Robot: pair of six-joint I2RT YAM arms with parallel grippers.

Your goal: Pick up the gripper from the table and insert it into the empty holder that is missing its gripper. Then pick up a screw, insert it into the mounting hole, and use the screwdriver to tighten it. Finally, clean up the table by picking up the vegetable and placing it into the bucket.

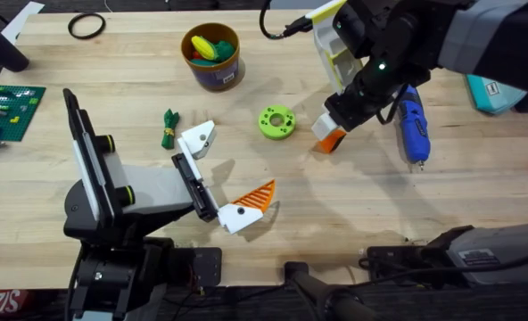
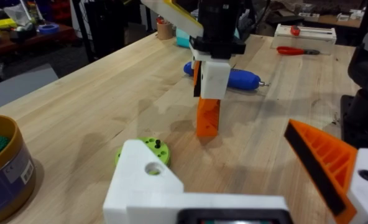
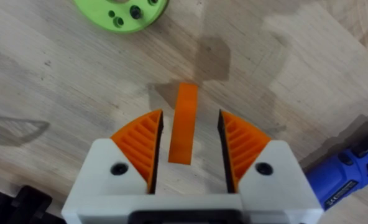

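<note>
Orange and ribbed, the gripper (image 3: 183, 124) sits between the fingers of my right claw (image 1: 333, 134), at about 2 o'clock from the table's middle in the overhead view. From the right wrist I see it edge-on, with a sliver of bare wood on each side between it and the pads (image 3: 140, 144). The right claw is spread and straddles the piece rather than pinching it. I cannot tell from that view whether the piece stands on the table or hangs.

At 9 o'clock from the gripper, just beside it, lies a lime ring (image 1: 276, 121) with small dark dots on its face. At 3 o'clock, near but apart, the blue screwdriver (image 1: 413, 125) lies flat with its metal tip toward 6 o'clock.

The holder (image 1: 197, 141), a bare white bracket, is at 8 o'clock from the ring, joined to a black rail (image 1: 193, 183). At the rail's other end sits a white block with an orange ribbed finger (image 1: 257, 194). These two make up my left claw (image 1: 233, 169), which is spread wide and grasps nothing.

The vegetable (image 1: 169, 127) lies on the wood at 9 o'clock from the holder, just beside it. The bucket (image 1: 211, 55) stands upright at 11 o'clock from the ring, well apart, with yellow and green toys inside. A green brick plate (image 1: 10, 105) lies at the table's 9 o'clock edge.
</note>
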